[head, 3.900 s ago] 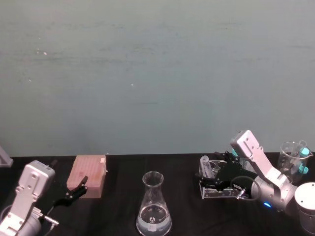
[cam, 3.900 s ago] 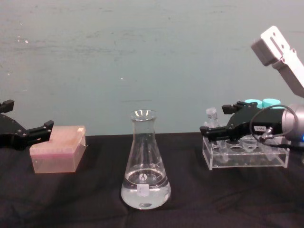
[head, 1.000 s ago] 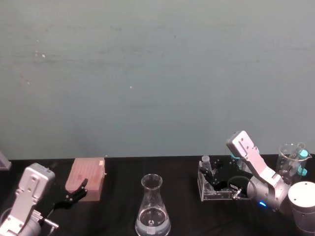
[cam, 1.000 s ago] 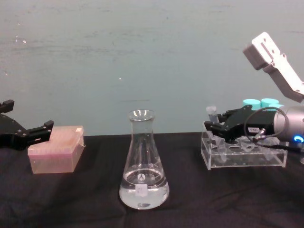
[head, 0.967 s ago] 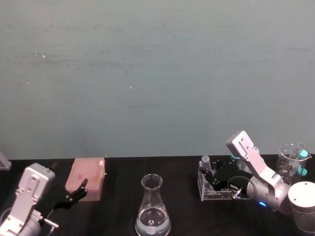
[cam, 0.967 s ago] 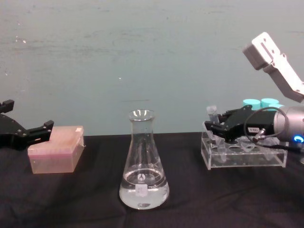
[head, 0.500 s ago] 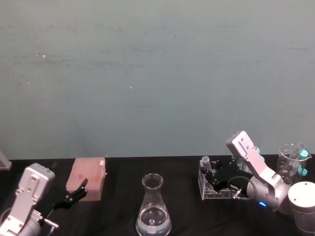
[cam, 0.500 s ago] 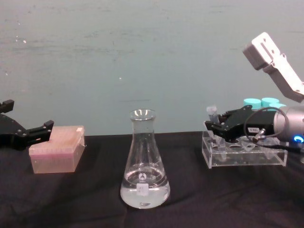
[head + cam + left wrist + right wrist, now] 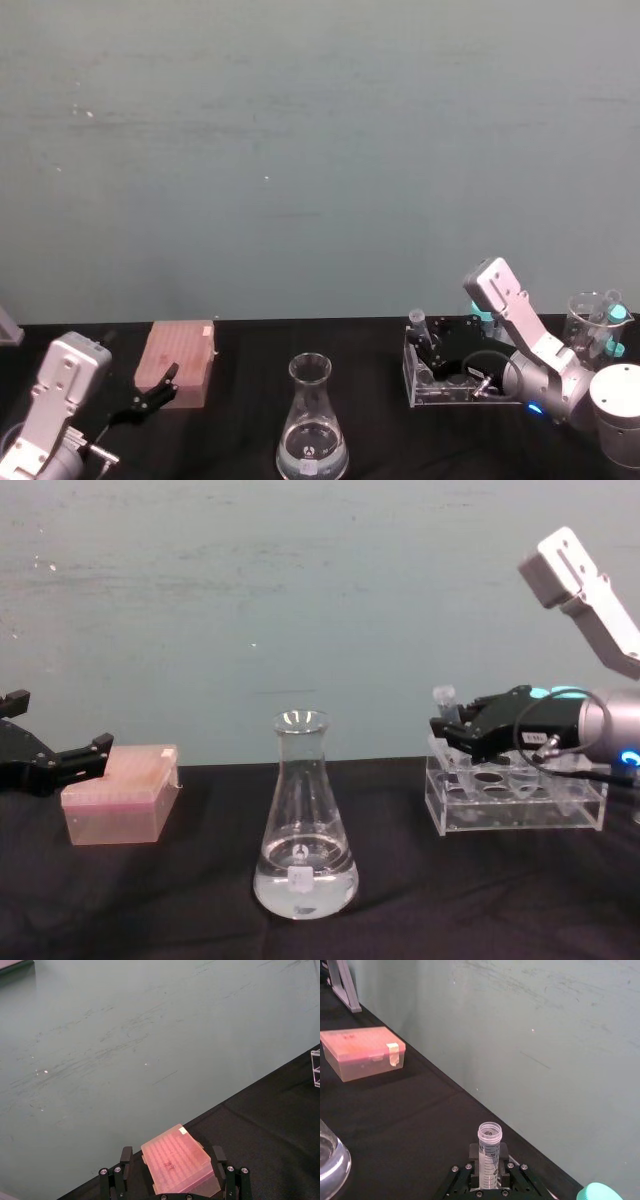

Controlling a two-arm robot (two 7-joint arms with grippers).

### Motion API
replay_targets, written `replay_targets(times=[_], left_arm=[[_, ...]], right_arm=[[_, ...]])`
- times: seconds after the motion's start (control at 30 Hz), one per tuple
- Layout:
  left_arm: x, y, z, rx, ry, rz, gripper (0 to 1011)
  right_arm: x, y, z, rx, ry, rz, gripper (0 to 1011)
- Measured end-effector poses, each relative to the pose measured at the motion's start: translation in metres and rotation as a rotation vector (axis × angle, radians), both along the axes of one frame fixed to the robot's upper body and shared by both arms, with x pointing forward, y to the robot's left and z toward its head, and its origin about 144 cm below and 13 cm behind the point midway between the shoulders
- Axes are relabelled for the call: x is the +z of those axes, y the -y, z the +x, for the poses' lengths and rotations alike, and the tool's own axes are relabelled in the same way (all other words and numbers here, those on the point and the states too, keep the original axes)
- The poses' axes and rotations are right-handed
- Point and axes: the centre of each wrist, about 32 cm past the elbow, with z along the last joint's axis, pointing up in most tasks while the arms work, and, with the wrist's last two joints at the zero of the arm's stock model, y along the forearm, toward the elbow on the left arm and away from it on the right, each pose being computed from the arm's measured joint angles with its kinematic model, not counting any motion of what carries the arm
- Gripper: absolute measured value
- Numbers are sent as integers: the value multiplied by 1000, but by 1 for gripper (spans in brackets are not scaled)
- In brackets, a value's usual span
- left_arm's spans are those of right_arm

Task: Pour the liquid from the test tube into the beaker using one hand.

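Observation:
The test tube (image 9: 444, 702) is a slim clear tube with an open whitish rim, and my right gripper (image 9: 456, 731) is shut on it. It stands upright in the left end of the clear rack (image 9: 520, 802). Up close, the test tube (image 9: 489, 1152) stands between the black fingers (image 9: 474, 1154). Whether it holds liquid I cannot tell. The beaker (image 9: 304, 825), a conical glass flask with clear liquid (image 9: 304, 885) in its base, stands at the table's middle, left of the rack. My left gripper (image 9: 58, 730) hangs open at the far left, beside a pink box (image 9: 120, 795).
Teal-capped tubes (image 9: 560, 693) show behind my right arm. A glass vessel (image 9: 592, 322) and a white cylinder (image 9: 620, 400) stand at the far right. Black cloth covers the table (image 9: 180, 900), and a teal wall rises behind it.
My right gripper has risen a little with the test tube, so the tube now sits higher in the rack. The left arm and the beaker have not moved.

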Motion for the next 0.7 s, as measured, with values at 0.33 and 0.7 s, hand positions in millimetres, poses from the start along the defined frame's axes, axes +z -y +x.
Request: replay_targets(times=[0.33,0.7], left_arm=[[0,0,0,0,0,0,1000],[0,0,0,0,0,0,1000]], right_arm=[[16,1,-1,8,26,44,218],[33,2,-3,17,96,51,218]])
